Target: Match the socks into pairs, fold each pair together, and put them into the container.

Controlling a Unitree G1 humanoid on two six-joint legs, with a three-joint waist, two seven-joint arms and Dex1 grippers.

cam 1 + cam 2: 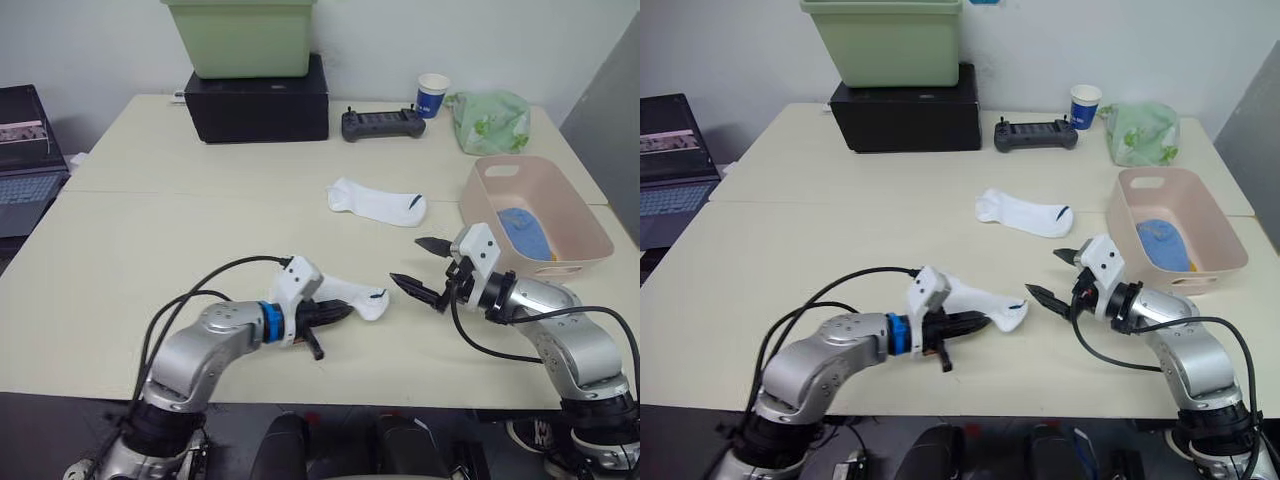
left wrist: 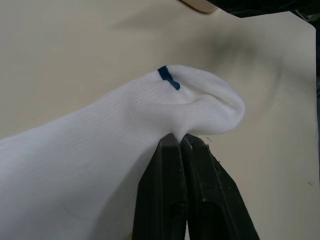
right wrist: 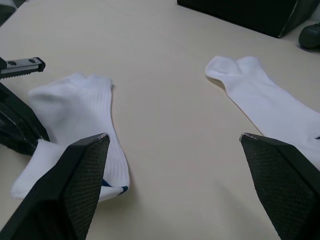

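A white sock (image 1: 358, 294) with a dark mark lies near the table's front edge. My left gripper (image 1: 340, 313) is shut on its edge, and the left wrist view shows the black fingers (image 2: 170, 190) pinching the fabric near the toe. A second white sock (image 1: 378, 203) lies flat farther back, in the middle of the table. My right gripper (image 1: 410, 262) hangs open just right of the held sock, with nothing between its fingers (image 3: 82, 180). The pale pink container (image 1: 575, 225) stands at the right with light blue sock fabric (image 1: 522, 232) inside.
A light green bin (image 1: 243, 35) sits on a black box (image 1: 258, 100) at the back. A black controller (image 1: 378, 123), a paper cup (image 1: 432, 95) and a leaf-print cloth (image 1: 490, 120) line the back right. A laptop (image 1: 25, 170) stands off the table's left.
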